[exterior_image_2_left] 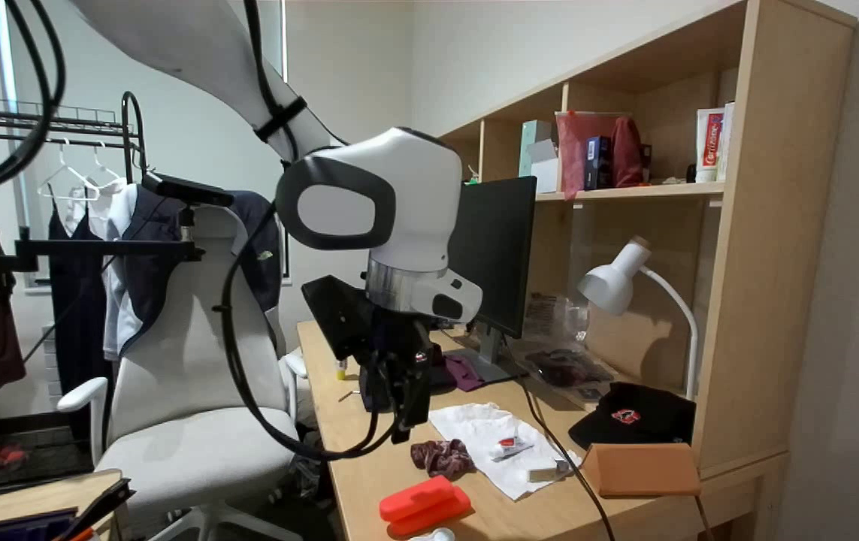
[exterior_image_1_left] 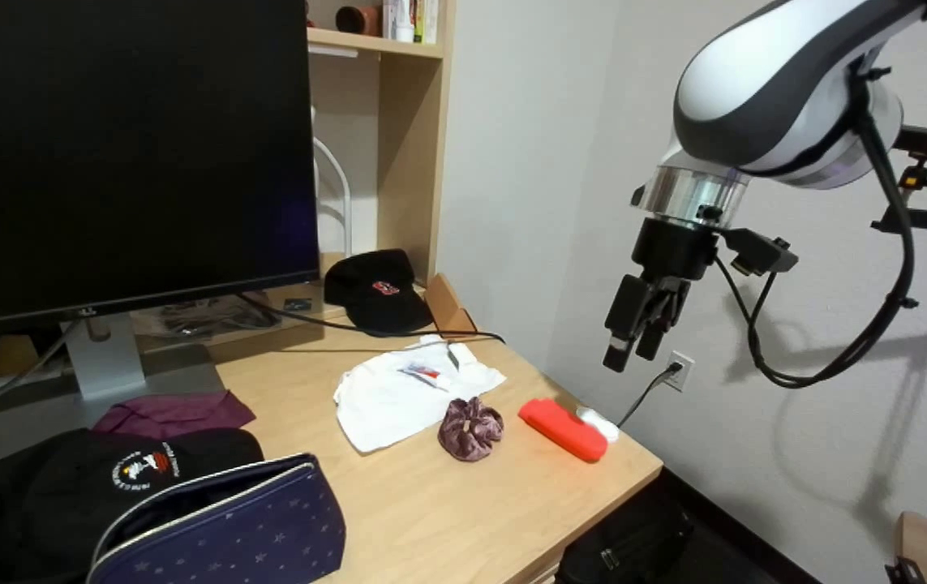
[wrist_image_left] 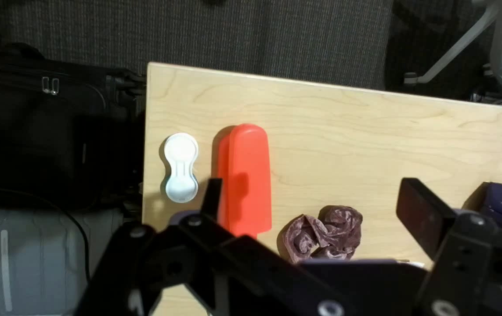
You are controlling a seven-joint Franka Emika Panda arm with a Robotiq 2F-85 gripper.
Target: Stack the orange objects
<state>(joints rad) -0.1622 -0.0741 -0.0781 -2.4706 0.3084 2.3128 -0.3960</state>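
Two flat, oblong red-orange blocks lie together near the desk's end. In an exterior view, the upper block (exterior_image_2_left: 418, 498) rests on the lower block (exterior_image_2_left: 440, 517), slightly offset from it. In the wrist view, the upper block (wrist_image_left: 253, 175) covers most of the lower block (wrist_image_left: 223, 171), which shows as a darker strip along one side. The pair also shows as one red-orange shape (exterior_image_1_left: 564, 428) in an exterior view. My gripper (wrist_image_left: 310, 191) is open and empty, in the air well above the desk; it shows in both exterior views (exterior_image_1_left: 632, 354) (exterior_image_2_left: 406, 421).
A white two-lobed case (wrist_image_left: 181, 169) lies beside the blocks, near the desk edge. A maroon-purple scrunchie (exterior_image_1_left: 471, 430) lies on their other side. A white sheet (exterior_image_1_left: 406, 401) bears a small tube. A navy pouch (exterior_image_1_left: 260, 527), black caps and a monitor (exterior_image_1_left: 122, 146) stand farther off.
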